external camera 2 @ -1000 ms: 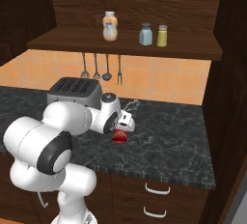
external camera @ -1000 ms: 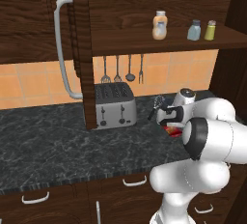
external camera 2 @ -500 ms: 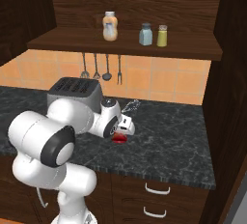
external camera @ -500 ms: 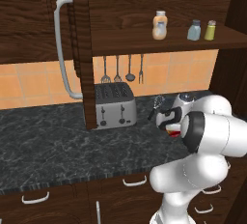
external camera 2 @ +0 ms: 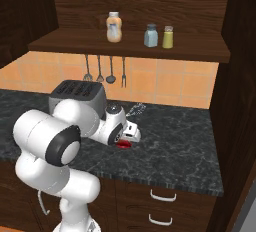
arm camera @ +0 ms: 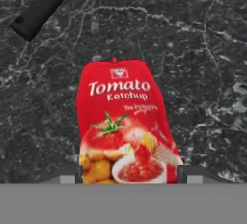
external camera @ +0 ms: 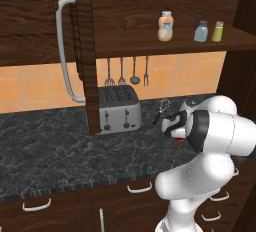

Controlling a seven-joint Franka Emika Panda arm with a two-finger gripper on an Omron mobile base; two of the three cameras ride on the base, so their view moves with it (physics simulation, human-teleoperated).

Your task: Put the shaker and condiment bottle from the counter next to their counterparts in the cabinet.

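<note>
The red ketchup bottle [arm camera: 123, 126] lies flat on the dark marble table [external camera 2: 180, 141], around the middle of its depth, in front and to the right of the toaster [external camera: 119, 109]. The jaws [arm camera: 129, 177] sit on either side of its lower end, a fingertip at each side; whether they pinch it yet I cannot tell.

Up on the cabinet shelf [external camera 2: 130, 46] stand an orange bottle [external camera 2: 114, 27], a blue-grey shaker [external camera 2: 150, 35] and a yellow-green shaker [external camera 2: 168, 37].

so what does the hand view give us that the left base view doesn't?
Hand view alone: the condiment bottle's label, reading Tomato Ketchup, with the bottle lying on the counter between the claw's fingertips.

Left base view alone: the cabinet shelf with the peach-orange bottle, the shaker and the yellow-green shaker, plus the toaster.

Both: the black marbled counter and a bit of the red bottle.
</note>
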